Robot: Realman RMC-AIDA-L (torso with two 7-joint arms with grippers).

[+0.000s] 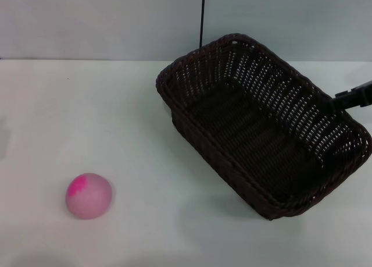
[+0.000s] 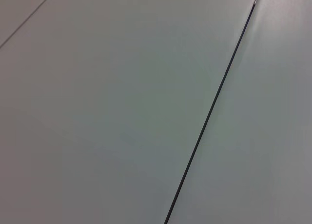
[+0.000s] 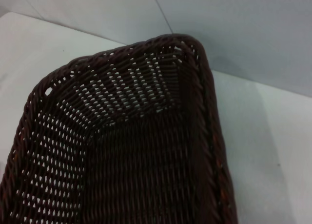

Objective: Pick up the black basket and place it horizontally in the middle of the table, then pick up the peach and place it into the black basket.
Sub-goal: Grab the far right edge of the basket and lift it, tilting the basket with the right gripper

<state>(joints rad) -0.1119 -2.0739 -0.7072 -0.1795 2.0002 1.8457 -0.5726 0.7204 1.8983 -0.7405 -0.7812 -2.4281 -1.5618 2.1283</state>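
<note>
While the peach (image 1: 88,195) sits alone at the worktop's (image 1: 145,139) left, the black basket (image 1: 263,124) lies diagonally at right, the right claw (image 1: 353,96) at its far-right rim, its opening impossible to tell.

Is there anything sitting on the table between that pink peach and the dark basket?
No. In the head view only bare white table lies between the peach and the black basket.

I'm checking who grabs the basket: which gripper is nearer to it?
Right. The right gripper is at the black basket's right rim; the left gripper is out of the head view, its camera showing only wall.
</note>
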